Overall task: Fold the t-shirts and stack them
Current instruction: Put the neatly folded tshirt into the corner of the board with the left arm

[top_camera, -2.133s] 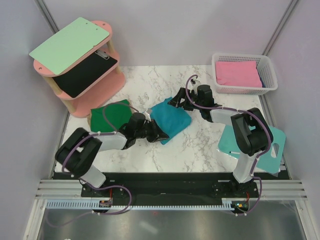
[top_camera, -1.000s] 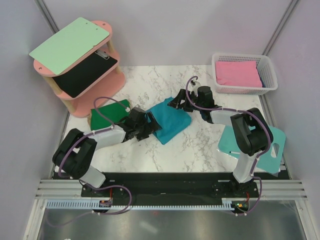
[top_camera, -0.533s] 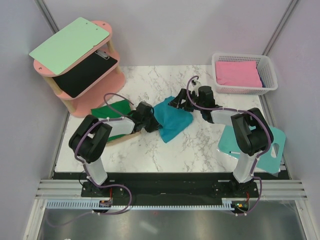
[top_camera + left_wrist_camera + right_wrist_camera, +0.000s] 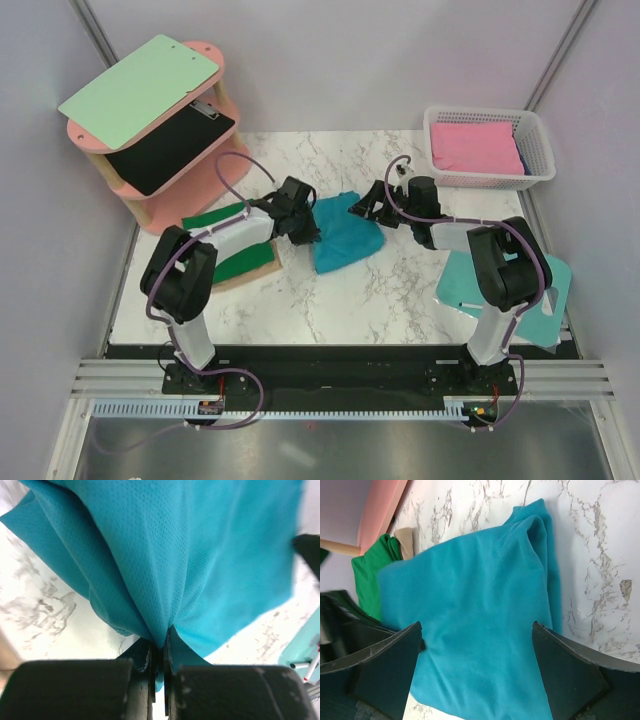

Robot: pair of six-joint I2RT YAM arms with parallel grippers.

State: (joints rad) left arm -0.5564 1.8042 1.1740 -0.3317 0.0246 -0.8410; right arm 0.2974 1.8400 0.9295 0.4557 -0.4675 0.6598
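The marble bench (image 4: 400, 290) fills the middle of the top view, with a two-tier pink shelf (image 4: 215, 165) at its far left corner carrying a mint-green clipboard (image 4: 140, 90) on top. A white basket (image 4: 487, 113) holding pink cloth (image 4: 475, 145) sits at the far right corner, and a rigid teal board (image 4: 548, 290) lies at the right edge beside the right arm. Near the bench's middle lies the teal t-shirt (image 4: 345, 240), a rumpled folded bundle. Just to its left is the green t-shirt (image 4: 225, 245), lying flat over a tan sheet (image 4: 255, 272) in front of the shelf. The left fingers (image 4: 150, 677) are clenched on the teal t-shirt's left edge, and the cloth fans out in pleats from the pinch. The right fingers (image 4: 362, 208) stand spread wide at the shirt's far right corner, grasping nothing; whether they touch the cloth cannot be told.
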